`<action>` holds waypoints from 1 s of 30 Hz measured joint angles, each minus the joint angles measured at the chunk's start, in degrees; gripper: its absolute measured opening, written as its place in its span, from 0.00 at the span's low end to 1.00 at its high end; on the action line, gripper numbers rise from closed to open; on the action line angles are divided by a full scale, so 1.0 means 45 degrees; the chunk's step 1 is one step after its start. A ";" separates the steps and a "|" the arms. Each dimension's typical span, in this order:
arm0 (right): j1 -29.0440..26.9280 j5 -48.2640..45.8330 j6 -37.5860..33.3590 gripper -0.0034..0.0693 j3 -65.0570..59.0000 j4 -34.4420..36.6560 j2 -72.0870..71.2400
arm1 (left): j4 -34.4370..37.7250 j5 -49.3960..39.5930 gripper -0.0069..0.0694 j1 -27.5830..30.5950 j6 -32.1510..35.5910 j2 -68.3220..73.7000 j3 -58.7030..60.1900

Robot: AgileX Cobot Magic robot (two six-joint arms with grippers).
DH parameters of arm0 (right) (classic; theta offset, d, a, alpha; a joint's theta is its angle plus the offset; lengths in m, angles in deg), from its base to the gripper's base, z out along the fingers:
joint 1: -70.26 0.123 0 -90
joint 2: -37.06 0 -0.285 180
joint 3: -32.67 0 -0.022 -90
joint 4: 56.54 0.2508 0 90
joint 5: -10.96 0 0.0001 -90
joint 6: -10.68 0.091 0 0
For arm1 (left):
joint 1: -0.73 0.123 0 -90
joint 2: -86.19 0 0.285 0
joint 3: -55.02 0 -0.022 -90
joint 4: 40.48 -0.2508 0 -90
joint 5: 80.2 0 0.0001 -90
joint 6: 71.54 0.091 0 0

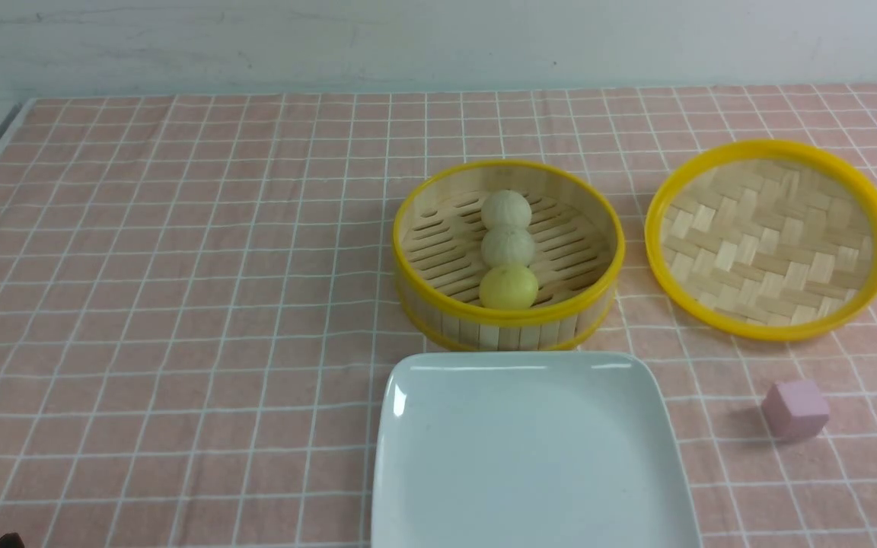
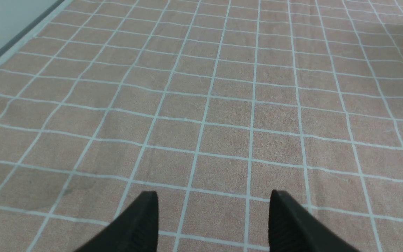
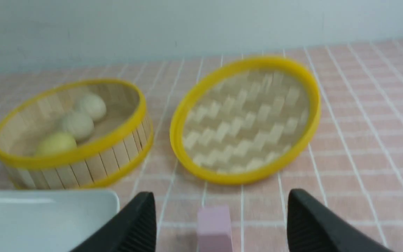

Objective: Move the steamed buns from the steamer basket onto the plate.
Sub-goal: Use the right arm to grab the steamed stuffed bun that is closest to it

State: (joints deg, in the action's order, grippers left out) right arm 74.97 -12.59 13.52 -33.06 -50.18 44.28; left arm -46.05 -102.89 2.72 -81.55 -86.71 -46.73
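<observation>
All three buns (image 1: 508,246) sit in a touching row inside the basket (image 1: 530,332), which stands just behind the bare plate (image 1: 530,457). The left tool (image 2: 213,196) and the right tool (image 3: 220,194) both gape wide and hold nothing, the left over plain cloth (image 2: 201,115), the right near the pink cube (image 3: 214,227). The buns look light, soft and apt to roll, so pinch one gently across its widest middle from above, crosswise to the row.

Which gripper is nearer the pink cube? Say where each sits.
Right. The right gripper sits just short of the pink cube, seen between its open jaws; the left gripper is over the tablecloth far to the left.
</observation>
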 joint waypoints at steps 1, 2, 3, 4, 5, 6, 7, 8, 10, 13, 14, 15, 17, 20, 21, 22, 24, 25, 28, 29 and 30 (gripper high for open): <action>0.0000 -0.0037 -0.0015 0.73 0.0211 0.0000 0.0000 | 0.0000 0.0000 0.67 0.0000 0.0000 0.0000 0.0000; 0.0000 -0.0688 -0.0059 0.73 0.1274 0.0000 0.0000 | 0.0000 0.0000 0.67 0.0000 0.0000 0.0000 0.0000; 0.0000 -0.1032 -0.0059 0.73 0.1592 0.0000 0.0000 | 0.0000 0.0000 0.67 0.0000 0.0000 0.0000 0.0000; 0.0000 -0.1123 -0.0059 0.73 0.1800 0.0000 0.0000 | 0.0000 0.0000 0.67 0.0000 0.0000 0.0000 0.0000; 0.0000 -0.1800 -0.0074 0.73 0.2402 0.0010 0.0000 | 0.0000 0.0000 0.67 0.0000 0.0000 0.0000 0.0000; 0.0000 -0.2369 -0.0140 0.73 0.2976 0.0010 0.0000 | 0.0000 0.0000 0.67 0.0000 0.0000 0.0000 0.0000; 0.0000 -0.2706 -0.0172 0.73 0.3328 0.0010 0.0000 | 0.0000 0.0000 0.67 0.0000 0.0000 0.0000 0.0000; 0.0000 -0.2781 -0.0173 0.73 0.3493 0.0010 0.0000 | 0.0000 0.0000 0.67 0.0000 0.0000 0.0000 0.0000; 0.0000 -0.3393 -0.0201 0.73 0.4261 0.0079 -0.0014 | 0.0000 0.0000 0.67 0.0000 0.0000 0.0000 0.0000; 0.0000 -0.3339 -0.0201 0.73 0.4573 0.0248 -0.0044 | 0.0000 0.0000 0.67 0.0000 0.0000 0.0000 0.0000; 0.0000 -0.3302 -0.0201 0.73 0.4588 0.0340 -0.0044 | 0.0000 0.0000 0.67 0.0000 0.0000 0.0000 0.0000; 0.0000 -0.3262 -0.0201 0.73 0.4588 0.0405 -0.0044 | 0.0000 0.0000 0.67 0.0000 0.0000 0.0000 0.0000; 0.0000 -0.3262 -0.0201 0.73 0.4588 0.0429 -0.0044 | 0.0000 0.0000 0.67 0.0000 0.0000 0.0000 0.0000; 0.0000 -0.3053 -0.0201 0.73 0.4561 0.0480 -0.0044 | 0.0000 0.0000 0.67 0.0000 0.0000 0.0000 0.0000; 0.0000 -0.3035 -0.0201 0.73 0.4561 0.0494 -0.0044 | 0.0000 0.0000 0.67 0.0000 0.0000 0.0000 0.0000; 0.0000 -0.2965 -0.0201 0.73 0.4561 0.0537 -0.0044 | 0.0000 0.0000 0.67 0.0000 0.0000 0.0000 0.0000; 0.0000 -0.2898 -0.0201 0.73 0.4561 0.0561 -0.0044 | 0.0000 0.0000 0.67 0.0000 0.0000 0.0000 0.0000; 0.0000 -0.2880 -0.0201 0.73 0.4561 0.0572 -0.0044 | 0.0000 0.0000 0.67 0.0000 0.0000 0.0000 0.0000; 0.0000 -0.2880 -0.0201 0.73 0.4561 0.0582 -0.0044 | 0.0000 0.0000 0.67 0.0000 0.0000 0.0000 0.0000; 0.0000 -0.2880 -0.0201 0.73 0.4561 0.0631 -0.0044 | 0.0000 0.0000 0.67 0.0000 0.0000 0.0000 0.0000; 0.0000 -0.2880 -0.0201 0.73 0.4561 0.0641 -0.0044 | 0.0000 0.0000 0.67 0.0000 0.0000 0.0000 0.0000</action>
State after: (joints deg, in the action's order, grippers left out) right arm 74.97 -25.55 12.62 -12.54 -47.30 44.08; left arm -46.05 -102.89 2.72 -81.55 -86.71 -46.73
